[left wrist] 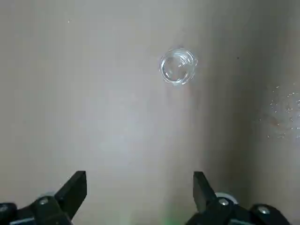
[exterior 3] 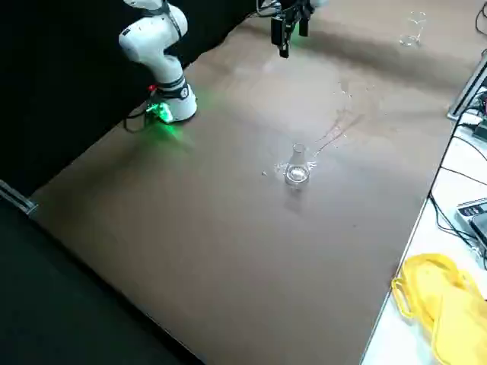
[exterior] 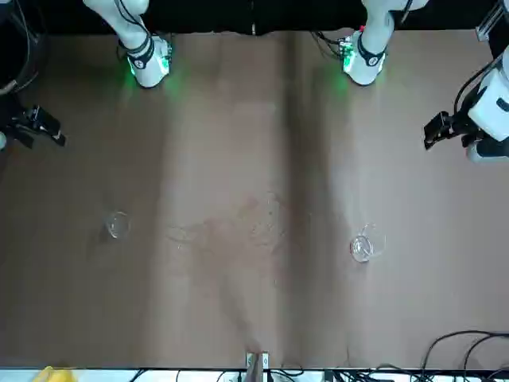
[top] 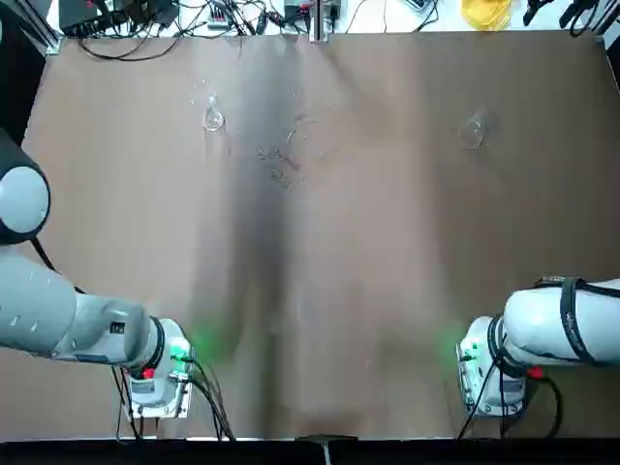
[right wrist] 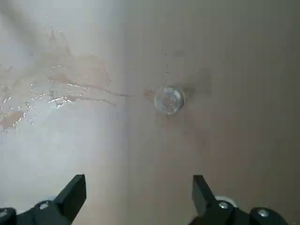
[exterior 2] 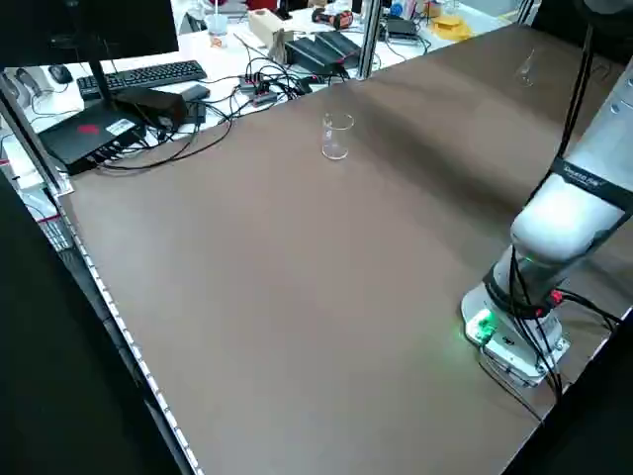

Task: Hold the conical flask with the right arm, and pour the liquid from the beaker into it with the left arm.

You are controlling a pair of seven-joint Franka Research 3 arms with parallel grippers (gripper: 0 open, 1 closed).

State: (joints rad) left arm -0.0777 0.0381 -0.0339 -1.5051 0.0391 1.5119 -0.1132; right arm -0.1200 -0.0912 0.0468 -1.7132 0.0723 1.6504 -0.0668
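Observation:
The beaker (top: 211, 118) stands upright at the far left of the table, also seen as a round rim in the left wrist view (left wrist: 178, 66). The conical flask (top: 472, 131) stands upright at the far right, with its neck showing in the right wrist view (right wrist: 169, 99). Neither glass is touched. I cannot make out the liquid through the glass. My left gripper (left wrist: 139, 190) hangs open, high above the table and well short of the beaker. My right gripper (right wrist: 138, 191) is likewise open and raised, well back from the flask. Both arm bases (top: 160, 373) sit at the near edge.
Spilled droplets and a wet streak (top: 281, 160) lie on the brown table between the two glasses. Cables and electronics (exterior 2: 148, 94) line the bench beyond the far edge, and a yellow object (exterior 3: 441, 300) lies off the far right corner.

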